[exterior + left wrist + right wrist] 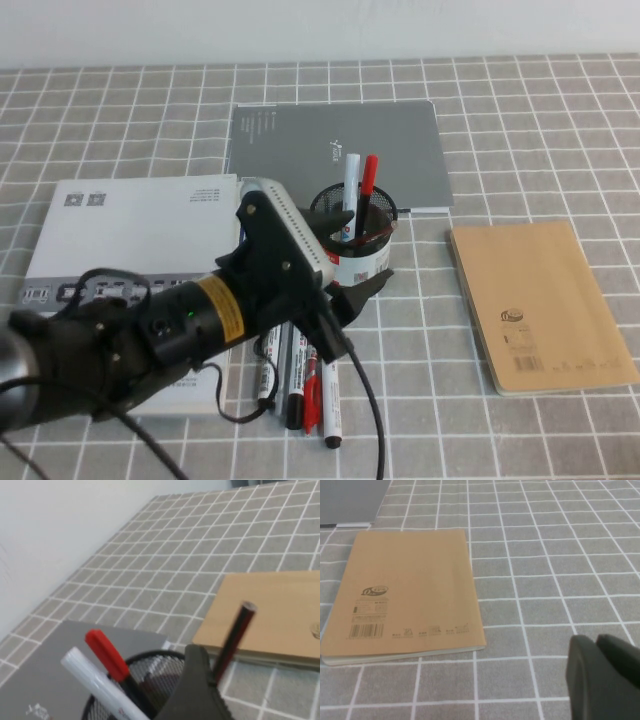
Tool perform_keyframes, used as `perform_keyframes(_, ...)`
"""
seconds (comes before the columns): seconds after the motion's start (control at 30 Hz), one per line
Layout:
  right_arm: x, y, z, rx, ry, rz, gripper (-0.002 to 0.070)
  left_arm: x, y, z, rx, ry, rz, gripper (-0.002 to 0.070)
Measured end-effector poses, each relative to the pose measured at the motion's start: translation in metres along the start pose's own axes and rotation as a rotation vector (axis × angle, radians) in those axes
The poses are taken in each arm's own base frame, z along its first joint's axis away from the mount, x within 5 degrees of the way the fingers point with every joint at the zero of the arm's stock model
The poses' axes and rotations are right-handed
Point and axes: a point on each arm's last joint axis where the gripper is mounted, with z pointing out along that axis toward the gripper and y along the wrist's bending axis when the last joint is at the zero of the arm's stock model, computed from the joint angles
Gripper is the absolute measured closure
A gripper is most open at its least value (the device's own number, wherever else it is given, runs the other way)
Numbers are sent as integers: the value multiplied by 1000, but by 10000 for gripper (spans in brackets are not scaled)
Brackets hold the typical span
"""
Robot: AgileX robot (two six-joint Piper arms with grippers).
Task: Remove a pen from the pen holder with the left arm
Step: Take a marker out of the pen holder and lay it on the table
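left hand [367, 247] spread wide, pinching nothing, low and close against pen holder [360, 268]. holder upright on bench [520, 110]; white pen [350, 180], red pen [368, 178] and dark pen [235, 632] stand in it. several loose pens [305, 385] lie flat on bench under left arm, but taking-out is not done yet. what seems left: close on dark pen and lift it out. right hand [602, 677] over bare bench near tan notebook [410, 590]; grip state cannot tell.
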Motion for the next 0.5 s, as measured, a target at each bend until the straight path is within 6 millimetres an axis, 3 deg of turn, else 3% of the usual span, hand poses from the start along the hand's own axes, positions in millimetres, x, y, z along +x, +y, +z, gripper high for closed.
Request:
perform_keyframes(0.37, 0, 0, 0, 0, 0, 0, 689, 1, 16, 41, -1, -34, -16, 202)
perform_keyframes(0.5, 0, 0, 0, 0, 0, 0, 689, 4, 15, 45, 4, -30, -40, 318)
